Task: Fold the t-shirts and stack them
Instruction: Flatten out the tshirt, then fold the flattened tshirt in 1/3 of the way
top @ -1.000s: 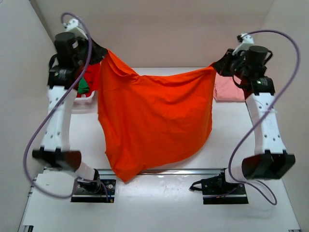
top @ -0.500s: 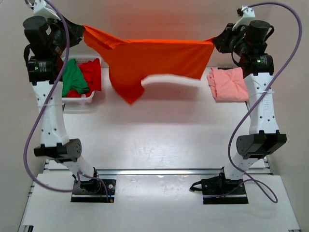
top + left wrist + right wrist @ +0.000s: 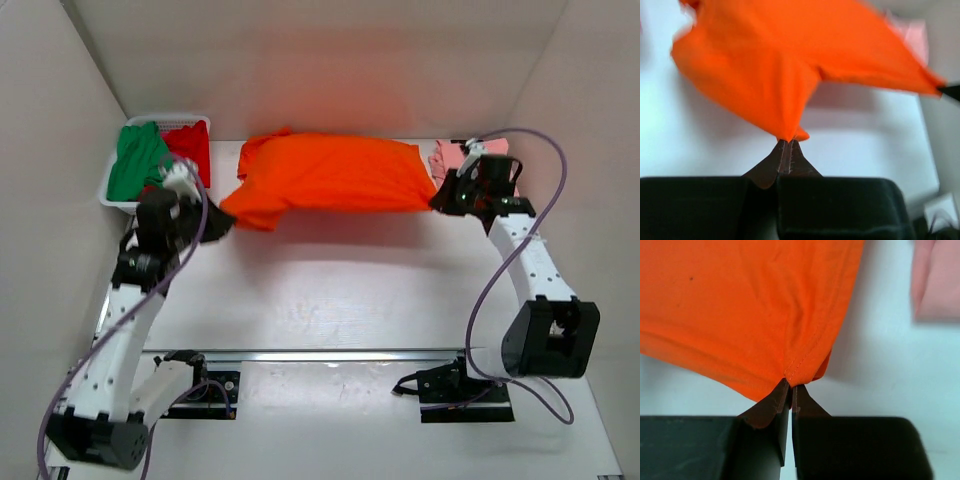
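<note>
Top external view: orange t-shirt (image 3: 330,175) stretched wide across the upper middle of the frame, between both grippers.
Left gripper (image 3: 220,222): fingers pinched tight on the shirt's left corner.
Right gripper (image 3: 438,202): fingers clamped on the right corner.
Pink t-shirt (image 3: 447,155): folded, upper right, just behind the right gripper.
Green t-shirt (image 3: 135,160), red t-shirt (image 3: 190,148): heaped in the white basket (image 3: 165,118), upper left.

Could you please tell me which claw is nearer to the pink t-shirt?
Right. The right claw pinches the orange t-shirt right beside the pink t-shirt; the left claw holds the opposite end.
</note>
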You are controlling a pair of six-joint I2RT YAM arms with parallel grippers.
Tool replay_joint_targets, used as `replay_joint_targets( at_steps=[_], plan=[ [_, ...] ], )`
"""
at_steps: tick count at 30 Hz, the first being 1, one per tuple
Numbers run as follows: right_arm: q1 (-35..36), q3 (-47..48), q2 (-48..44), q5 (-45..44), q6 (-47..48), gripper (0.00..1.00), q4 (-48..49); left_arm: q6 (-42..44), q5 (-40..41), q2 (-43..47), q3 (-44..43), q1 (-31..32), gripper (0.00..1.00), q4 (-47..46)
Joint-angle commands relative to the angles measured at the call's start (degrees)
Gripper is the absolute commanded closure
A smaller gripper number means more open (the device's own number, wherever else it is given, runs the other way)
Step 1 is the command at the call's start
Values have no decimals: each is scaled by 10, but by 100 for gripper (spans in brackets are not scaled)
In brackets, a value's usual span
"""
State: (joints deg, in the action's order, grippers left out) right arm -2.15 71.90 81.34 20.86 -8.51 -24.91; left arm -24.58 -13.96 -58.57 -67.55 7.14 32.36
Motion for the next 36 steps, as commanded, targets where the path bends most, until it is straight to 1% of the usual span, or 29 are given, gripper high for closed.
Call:
replay_joint_targets(
  at_steps=[1,2,3,4,5,7,8,9,11,14,15,16,18,21,22,23,25,27,31,36],
  plan=[
    [18,-91,-86,-20,3,100,15,-31,-3,142,155,40,100,8],
    [18,-129,-106,-27,-5,100,10,-35,-1,178,181,52,100,19],
    [33,-148,-122,-42,-10,100,-6,-54,-6,207,222,58,100,31],
    [42,-183,-140,-58,-26,99,-21,-71,-18,226,263,65,100,37],
    [44,-214,-145,-64,-46,100,-32,-79,-37,237,284,70,100,38],
    [45,-259,-175,-72,-69,100,-52,-107,-67,270,348,75,100,46],
    [44,-286,-179,-74,-83,100,-65,-113,-79,274,365,79,100,50],
    [45,-314,-202,-74,-86,100,-68,-124,-84,293,379,89,100,54],
    [33,-349,-225,-61,-100,100,-79,-132,-82,308,395,88,100,60],
    [22,-389,-246,-60,-103,100,-82,-119,-75,311,396,93,100,62],
    [22,-400,-247,-52,-105,100,-83,-117,-77,298,397,89,100,62],
    [8,-403,-239,-45,-105,100,-81,-109,-77,287,392,82,100,54],
    [7,-410,-225,-42,-100,100,-73,-95,-68,269,389,75,100,40],
    [3,-407,-209,-43,-94,100,-57,-83,-53,237,376,63,100,8],
    [3,-403,-198,-46,-95,100,-49,-79,-51,221,373,48,100,-3],
    [-6,-401,-186,-39,-89,100,-43,-74,-53,205,370,49,100,-15],
    [-21,-386,-172,-35,-82,99,-39,-67,-56,178,362,29,100,-44],
    [-22,-370,-159,-37,-70,100,-38,-57,-47,143,341,31,100,-60],
    [-29,-335,-131,-41,-62,100,-35,-43,-21,107,306,23,100,-87],
    [-31,-320,-90,-37,-60,100,-17,-19,-3,44,268,11,100,-110]
  ],
)
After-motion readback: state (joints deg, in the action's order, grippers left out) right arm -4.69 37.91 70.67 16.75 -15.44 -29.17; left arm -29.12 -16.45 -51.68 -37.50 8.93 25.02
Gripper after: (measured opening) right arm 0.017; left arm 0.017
